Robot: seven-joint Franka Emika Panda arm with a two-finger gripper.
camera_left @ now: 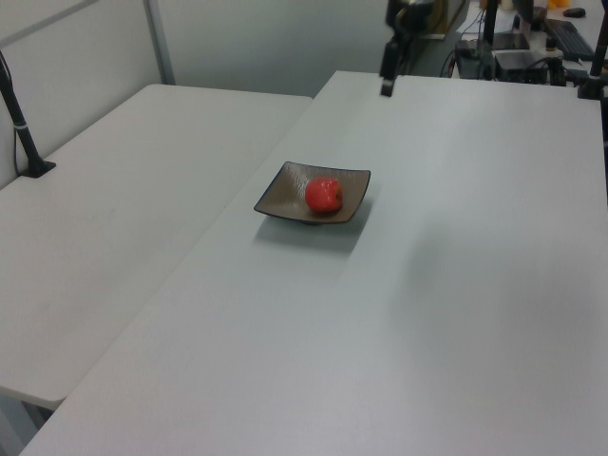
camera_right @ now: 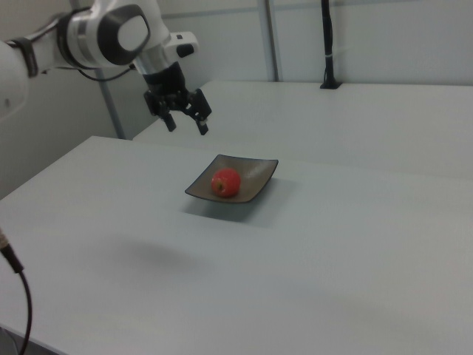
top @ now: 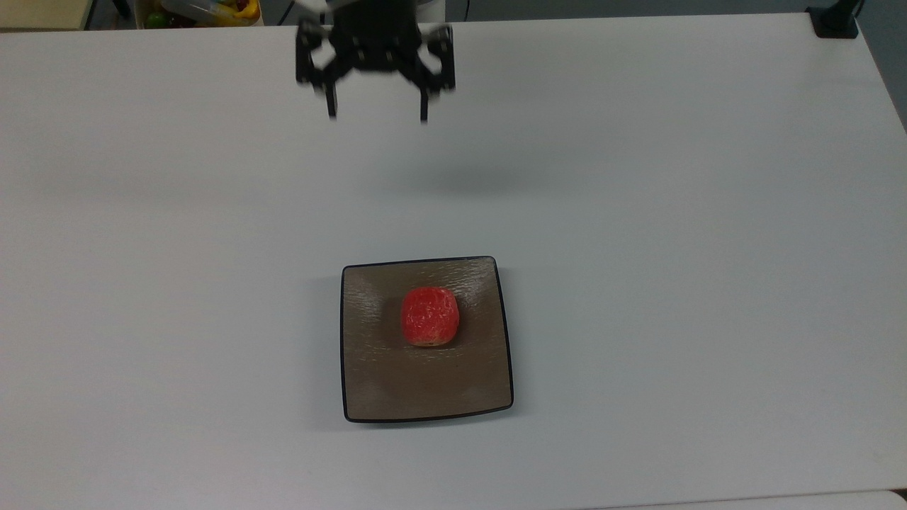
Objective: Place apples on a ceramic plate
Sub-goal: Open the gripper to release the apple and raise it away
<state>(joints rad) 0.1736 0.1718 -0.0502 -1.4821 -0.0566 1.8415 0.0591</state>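
Note:
A small red apple rests near the middle of the square tan-brown ceramic plate, on the white table. The left view has the apple on the plate, and so does the right view, apple on plate. My gripper hangs high above the table near the top view's upper edge, open and holding nothing, well away from the plate. In the right view the gripper is up and to the left of the plate; in the left view the gripper is at the top.
A bin of colourful items sits beyond the table's far edge at the top view's upper left. A black post base stands at the upper right corner. A second white table adjoins on the left view's left.

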